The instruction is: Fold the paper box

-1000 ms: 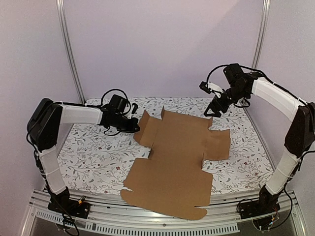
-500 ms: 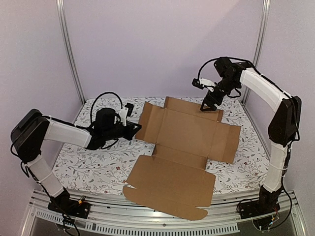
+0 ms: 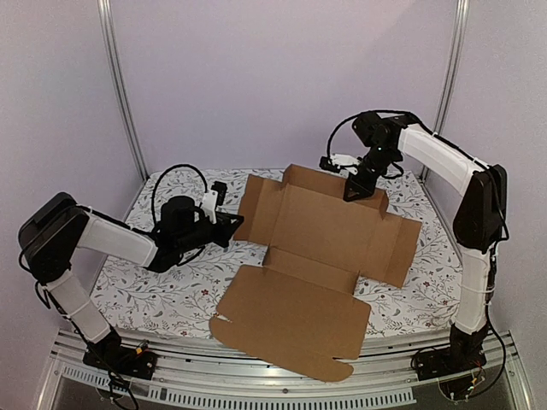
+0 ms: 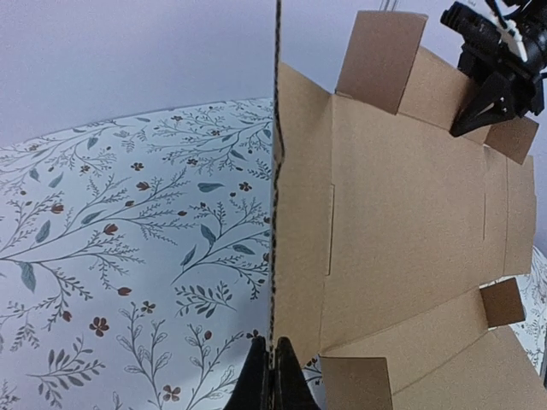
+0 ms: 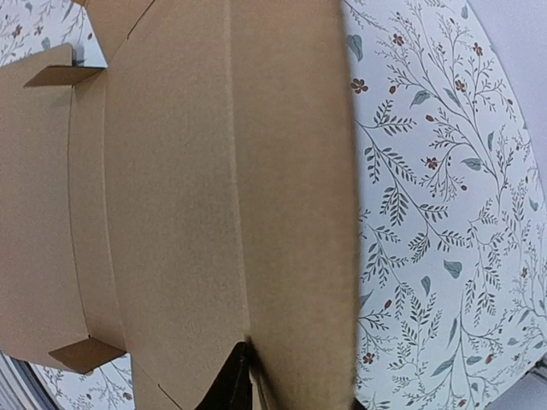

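Left gripper [image 4: 273, 359] clamped on paper box [image 3: 325, 235] left flap, right gripper [image 3: 354, 192] closing on far flap, plain brown cardboard

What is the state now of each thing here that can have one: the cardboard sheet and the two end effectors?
paper box: unfolded, mostly flat, left and far flaps lifted.
left end effector: shut on the paper box, at its left edge.
right end effector: closing on the paper box, at its far flap.
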Motion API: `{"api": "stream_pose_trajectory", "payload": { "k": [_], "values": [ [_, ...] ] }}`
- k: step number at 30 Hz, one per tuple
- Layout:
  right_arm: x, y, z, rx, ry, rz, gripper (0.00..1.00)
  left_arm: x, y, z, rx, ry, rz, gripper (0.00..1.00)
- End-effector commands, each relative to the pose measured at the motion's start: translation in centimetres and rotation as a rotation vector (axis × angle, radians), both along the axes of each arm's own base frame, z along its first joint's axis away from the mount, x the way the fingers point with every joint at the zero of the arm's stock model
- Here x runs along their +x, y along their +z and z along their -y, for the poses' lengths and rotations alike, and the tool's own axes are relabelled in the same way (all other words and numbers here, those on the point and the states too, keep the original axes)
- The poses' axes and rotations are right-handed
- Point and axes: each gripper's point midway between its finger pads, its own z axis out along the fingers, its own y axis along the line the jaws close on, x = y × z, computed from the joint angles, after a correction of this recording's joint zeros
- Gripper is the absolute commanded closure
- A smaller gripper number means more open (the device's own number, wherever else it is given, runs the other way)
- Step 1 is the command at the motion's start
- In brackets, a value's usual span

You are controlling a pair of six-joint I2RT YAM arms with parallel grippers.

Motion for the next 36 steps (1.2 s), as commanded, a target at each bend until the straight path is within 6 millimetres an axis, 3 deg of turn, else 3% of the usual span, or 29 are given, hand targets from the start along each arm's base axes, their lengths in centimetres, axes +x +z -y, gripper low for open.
{"api": "stream_pose_trajectory", "payload": {
  "k": [1,5,9,13,19,23,27,33,36],
  "values": [
    [0.3,1.7,-0.6,-0.012,0.004,0.075,0.86,0.2,0.7,0.7,-0.038,0.001,0.035,1.00],
    [1.4,2.6,-1.0,-0.060,0.016,0.195,0.94,0.0,0.4,1.1,-0.031,-0.016,0.018,0.94],
    [2.0,2.7,-2.1,-0.188,0.111,0.376,1.00,-0.9,1.2,0.3,-0.025,-0.013,0.013,0.74],
    [1.5,3.0,-3.8,-0.260,0.196,0.528,1.00,-2.6,3.3,-1.9,-0.022,0.030,0.040,0.60],
    [1.3,4.2,-5.7,-0.308,0.272,0.794,1.00,-4.0,5.3,-6.8,0.033,0.171,0.081,0.49],
    [1.6,5.8,-6.0,-0.296,0.263,0.888,1.00,-3.3,4.9,-10.1,0.050,0.314,0.057,0.44],
    [2.9,8.0,-6.6,-0.305,0.259,1.008,1.00,-2.5,4.2,-11.7,0.016,0.379,0.023,0.41],
    [5.2,9.4,-8.6,-0.300,0.275,1.160,1.00,0.3,2.3,-11.9,0.044,0.412,-0.041,0.41],
    [5.0,7.8,-9.2,-0.297,0.318,1.148,1.00,1.9,1.4,-11.2,0.054,0.390,-0.076,0.41]
  ]
}}
